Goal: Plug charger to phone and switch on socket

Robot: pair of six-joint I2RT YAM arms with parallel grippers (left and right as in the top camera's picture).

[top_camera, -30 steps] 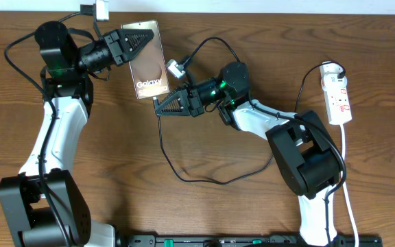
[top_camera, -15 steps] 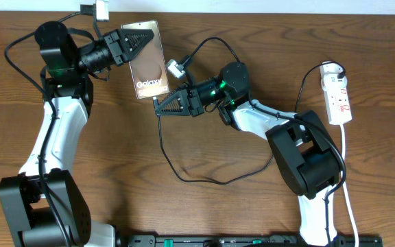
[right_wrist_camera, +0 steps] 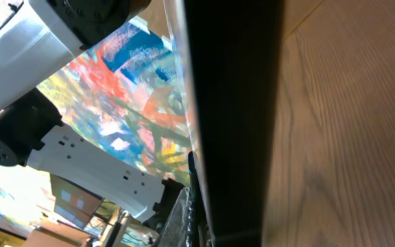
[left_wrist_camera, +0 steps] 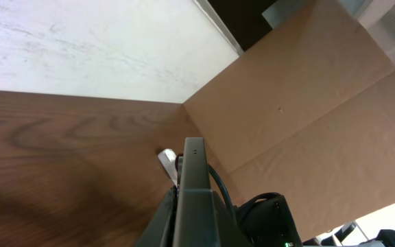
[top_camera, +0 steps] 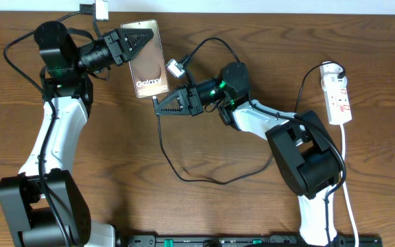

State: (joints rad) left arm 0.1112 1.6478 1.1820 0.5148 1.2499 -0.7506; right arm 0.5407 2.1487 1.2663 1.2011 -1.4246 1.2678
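Grips the phone point(top_camera: 151, 68) by its upper end in the left pincer point(top_camera: 142, 40), upper left of centre, with the bronze face and white lettering turned to the overhead camera. Just below the phone's lower edge, at centre frame, pinches the charger point(top_camera: 160, 134) at its tip in the tightly closed right pincer point(top_camera: 160, 108). Trails the black cable down and right in a loop over the wooden surface point(top_camera: 115, 171). Far right, well apart from both pincers: socket point(top_camera: 339, 96) lying flat, black plug point(top_camera: 336, 69) at its top end, white cord point(top_camera: 346, 158) running toward the bottom edge.
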